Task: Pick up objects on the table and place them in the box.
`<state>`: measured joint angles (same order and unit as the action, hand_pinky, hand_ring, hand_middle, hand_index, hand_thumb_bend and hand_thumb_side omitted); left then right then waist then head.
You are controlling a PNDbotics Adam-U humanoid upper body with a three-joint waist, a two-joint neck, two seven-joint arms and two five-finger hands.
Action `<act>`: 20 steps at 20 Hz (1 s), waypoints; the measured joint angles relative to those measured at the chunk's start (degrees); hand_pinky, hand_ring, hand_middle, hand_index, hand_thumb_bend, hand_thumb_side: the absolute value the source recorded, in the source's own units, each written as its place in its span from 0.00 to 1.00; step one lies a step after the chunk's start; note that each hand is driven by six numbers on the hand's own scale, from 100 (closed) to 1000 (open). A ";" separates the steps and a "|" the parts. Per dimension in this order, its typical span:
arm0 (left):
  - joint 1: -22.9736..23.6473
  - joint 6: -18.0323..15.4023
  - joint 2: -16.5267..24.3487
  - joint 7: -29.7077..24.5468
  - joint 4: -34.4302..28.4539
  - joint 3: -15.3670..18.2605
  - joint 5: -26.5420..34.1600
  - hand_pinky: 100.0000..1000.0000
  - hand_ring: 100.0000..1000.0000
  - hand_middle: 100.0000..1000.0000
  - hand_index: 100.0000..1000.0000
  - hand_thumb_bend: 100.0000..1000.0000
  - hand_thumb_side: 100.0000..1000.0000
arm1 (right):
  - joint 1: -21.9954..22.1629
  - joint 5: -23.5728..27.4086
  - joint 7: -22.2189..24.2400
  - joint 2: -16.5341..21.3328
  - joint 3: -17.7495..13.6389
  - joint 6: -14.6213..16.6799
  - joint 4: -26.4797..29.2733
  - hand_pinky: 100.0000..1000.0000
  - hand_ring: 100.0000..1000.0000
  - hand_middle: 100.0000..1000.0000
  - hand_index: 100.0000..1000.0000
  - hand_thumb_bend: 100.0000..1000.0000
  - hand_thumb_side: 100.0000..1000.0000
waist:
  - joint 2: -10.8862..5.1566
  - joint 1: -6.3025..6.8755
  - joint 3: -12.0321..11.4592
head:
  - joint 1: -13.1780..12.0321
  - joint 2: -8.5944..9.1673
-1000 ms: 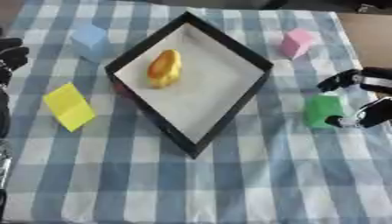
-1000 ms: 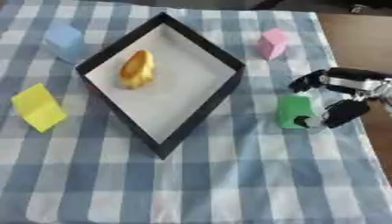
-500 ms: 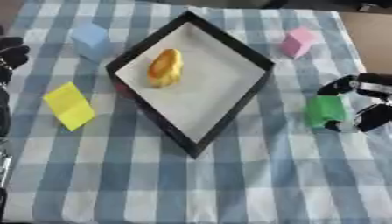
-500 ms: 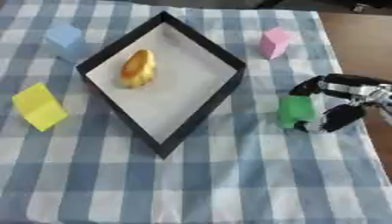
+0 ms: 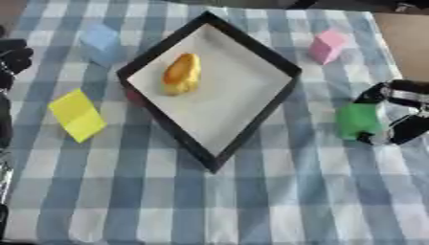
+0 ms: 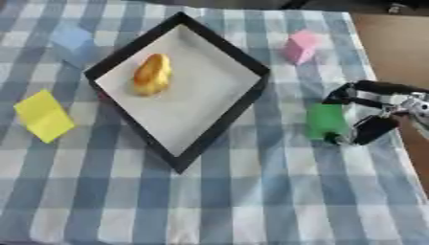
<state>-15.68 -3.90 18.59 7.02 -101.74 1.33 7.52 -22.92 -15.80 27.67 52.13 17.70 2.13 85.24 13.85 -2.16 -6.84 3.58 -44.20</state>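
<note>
Green block sits right of the box, the right hand curled round its side.

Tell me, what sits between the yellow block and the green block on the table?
The black box, holding an orange object, lies between yellow block and green block, seen in both eye views.

From my station, the bench is covered in a blue-and-white checked cloth, soft and matt, lying mostly flat. The box has matt black walls and a pale, smooth floor like card. The yellow-orange object inside has a slight sheen (plastic, as far as I can judge). The green block, pink block, blue block and yellow block look smooth and matt. My right robot hand shows glossy black parts with silvery metal.
</note>
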 measured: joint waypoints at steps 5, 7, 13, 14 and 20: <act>0.00 0.03 0.00 -0.03 0.00 0.00 0.00 0.82 0.73 0.65 0.87 0.02 0.83 | 0.44 3.13 -3.53 0.05 0.28 -1.20 1.00 0.78 0.60 0.42 0.55 0.00 0.00 | 0.00 -0.01 0.06 | 0.02 0.00; 0.00 0.03 0.00 -0.02 0.00 0.00 0.00 0.82 0.73 0.66 0.87 0.02 0.83 | 0.79 4.26 -3.96 0.37 0.19 -1.25 2.68 0.78 0.60 0.41 0.55 0.00 0.00 | 0.00 -0.01 0.17 | 0.03 0.00; 0.03 -0.04 0.00 0.06 0.00 0.01 0.00 0.82 0.73 0.66 0.87 0.02 0.83 | 0.81 6.86 -4.86 3.17 -2.22 -1.73 9.24 0.78 0.60 0.41 0.55 0.00 0.00 | 0.00 -0.01 0.87 | 0.19 0.00; 0.03 -0.06 0.00 0.09 0.00 0.01 0.00 0.82 0.73 0.66 0.87 0.02 0.83 | 0.78 7.42 -4.99 3.71 -2.74 -1.84 10.28 0.78 0.60 0.42 0.56 0.00 0.00 | 0.00 -0.01 1.01 | 0.27 0.00; 0.10 -0.10 0.02 0.13 -0.04 0.02 0.00 0.82 0.74 0.66 0.87 0.02 0.82 | -0.90 10.81 -5.83 6.26 -5.40 -2.81 15.27 0.78 0.60 0.42 0.56 0.00 0.00 | 0.00 -0.01 1.52 | 0.65 0.00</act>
<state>-15.58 -4.00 18.60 7.15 -101.78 1.35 7.52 -23.82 -4.99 21.84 58.39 12.30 -0.68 100.51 13.85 -2.18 -5.32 4.23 -44.20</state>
